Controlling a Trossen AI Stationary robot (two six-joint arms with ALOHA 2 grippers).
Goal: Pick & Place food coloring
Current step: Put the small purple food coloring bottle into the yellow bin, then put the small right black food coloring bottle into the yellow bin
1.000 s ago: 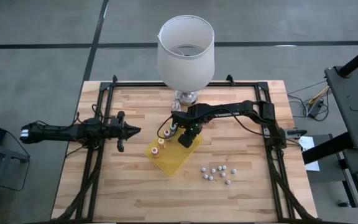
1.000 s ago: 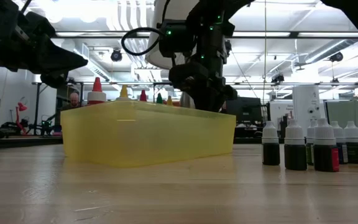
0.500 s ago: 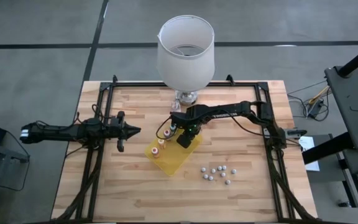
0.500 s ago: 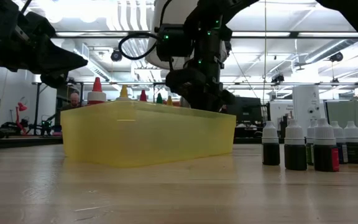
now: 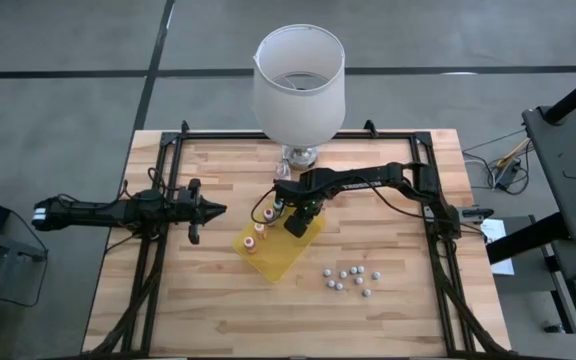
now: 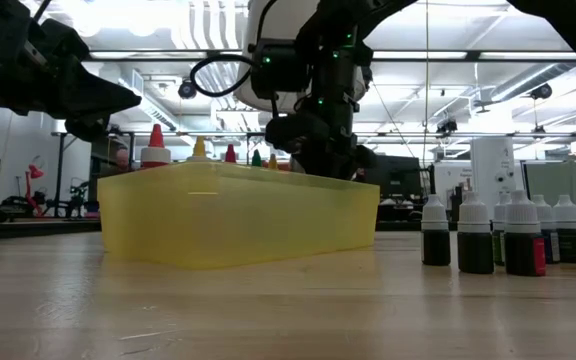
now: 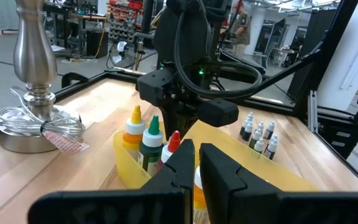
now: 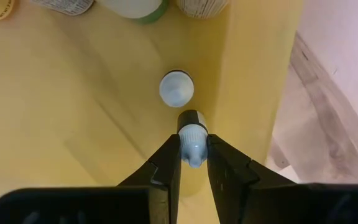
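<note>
My right gripper [image 5: 297, 222] points straight down into the yellow tray [image 5: 286, 262] and is shut on a small white-capped food coloring bottle [image 8: 192, 122]. A second white-capped bottle [image 8: 176, 88] stands on the tray floor just beyond it. Bigger bottles with coloured pointed caps [image 7: 152, 134] stand at the tray's left end. Several more small white-capped bottles [image 6: 508, 235] stand upright on the table to the tray's right. My left gripper [image 5: 218, 210] hovers shut and level at the table's left, holding nothing. My right gripper pinches the bottle's white cap [image 8: 193, 152] between its two fingers, which come from above and point down. The bottle hangs upright below the fingers, inside the tray near its wall. Whether its base touches the tray floor cannot be told.
A lamp with a white shade [image 5: 299, 85] and a metal base [image 7: 33, 93] stands at the far edge behind the tray. The loose small bottles [image 5: 348, 278] sit toward the near right. Black frame rails [image 5: 158, 200] run along the table's sides.
</note>
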